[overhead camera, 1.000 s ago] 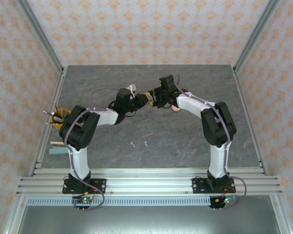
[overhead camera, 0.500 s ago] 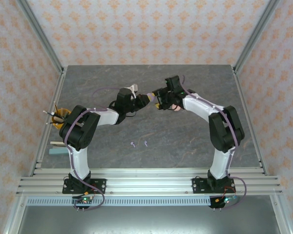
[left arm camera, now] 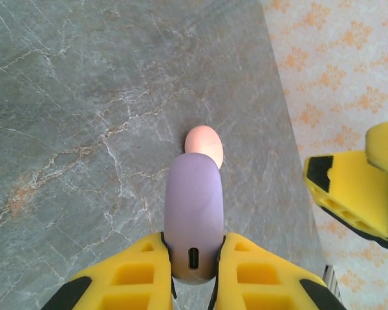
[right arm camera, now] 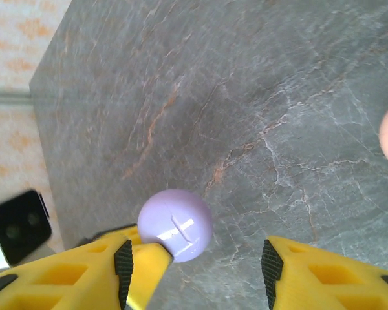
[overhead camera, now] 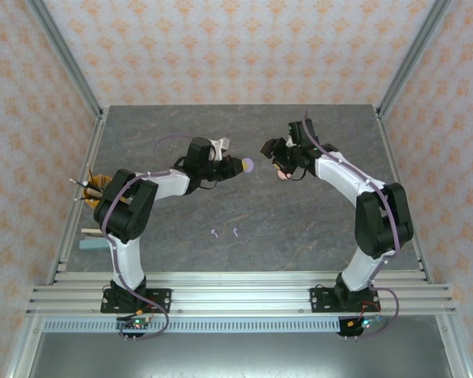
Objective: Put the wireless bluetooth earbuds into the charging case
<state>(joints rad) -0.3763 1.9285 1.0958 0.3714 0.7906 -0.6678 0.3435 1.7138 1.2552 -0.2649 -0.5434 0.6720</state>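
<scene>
Left fingers: we clamp the purple case by its port end, lid end free, likely for opening.
Right fingers: spread, empty, opposite.
Earbuds: on counter, well apart from both.

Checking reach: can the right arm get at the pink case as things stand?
Probably yes: the pink case lies on bare table close beside the right gripper, jaws open, nothing between them.
</scene>
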